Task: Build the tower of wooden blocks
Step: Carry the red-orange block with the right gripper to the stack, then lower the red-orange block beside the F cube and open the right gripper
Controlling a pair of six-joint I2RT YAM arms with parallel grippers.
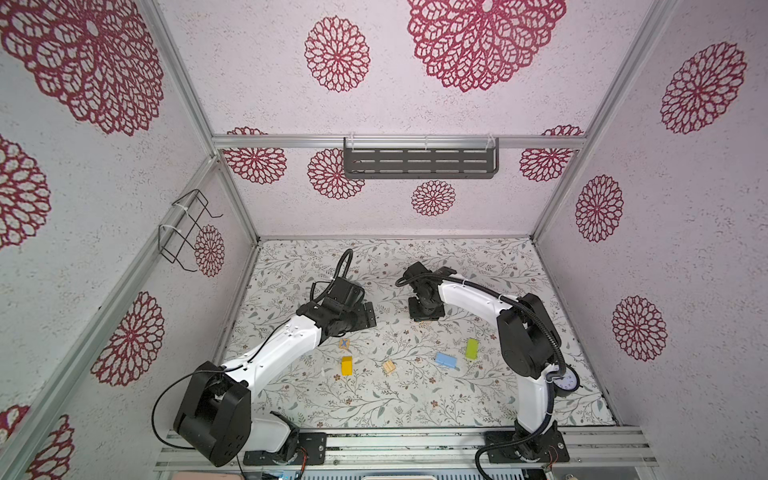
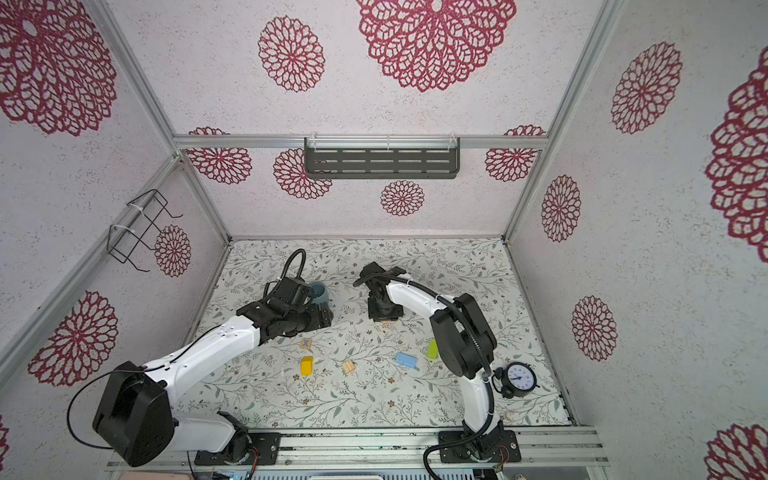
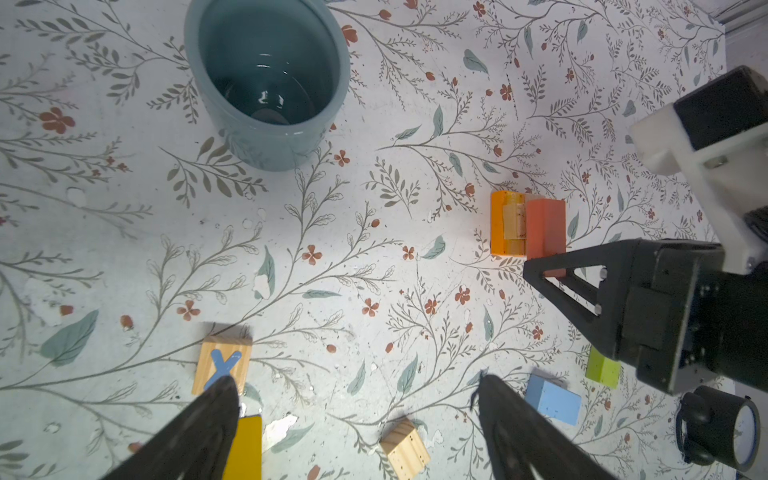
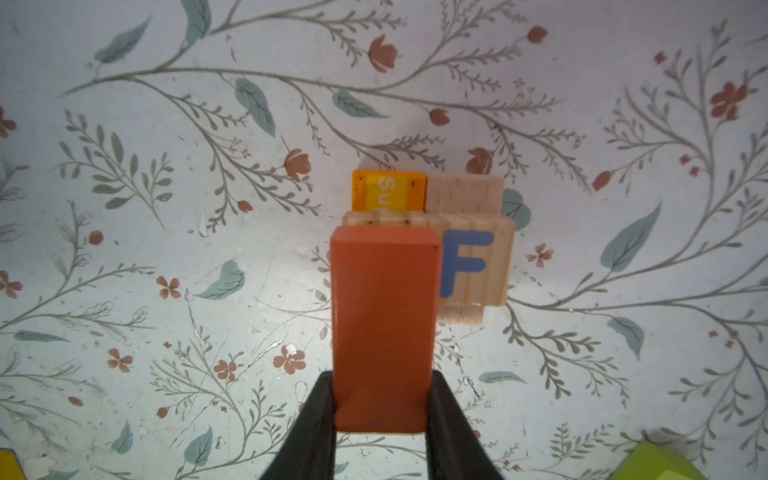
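Fingers (image 4: 316, 419) of right gripper (image 4: 382, 378) pinch red block (image 4: 384, 324) over lettered cube (image 4: 473, 266) and orange block (image 4: 388, 191); left gripper (image 3: 357, 390) fingers spread wide above table (image 3: 374, 249).

red oblong (image 4: 384, 328) over stubby tower (image 4: 473, 262) mid-table (image 1: 374, 407); yellow oblong (image 1: 346, 365), blue oblong (image 1: 446, 360), green oblong (image 1: 472, 348), x cube (image 1: 344, 343), grooved cube (image 1: 389, 367) loose frontward

Robot test cell: aluminium frame (image 1: 291, 142), wallpapered panels (image 1: 249, 62)

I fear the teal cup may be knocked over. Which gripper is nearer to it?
Left. The left gripper, open, hangs close to the teal cup; the right gripper, shut on the red block, is farther off, at the tower.
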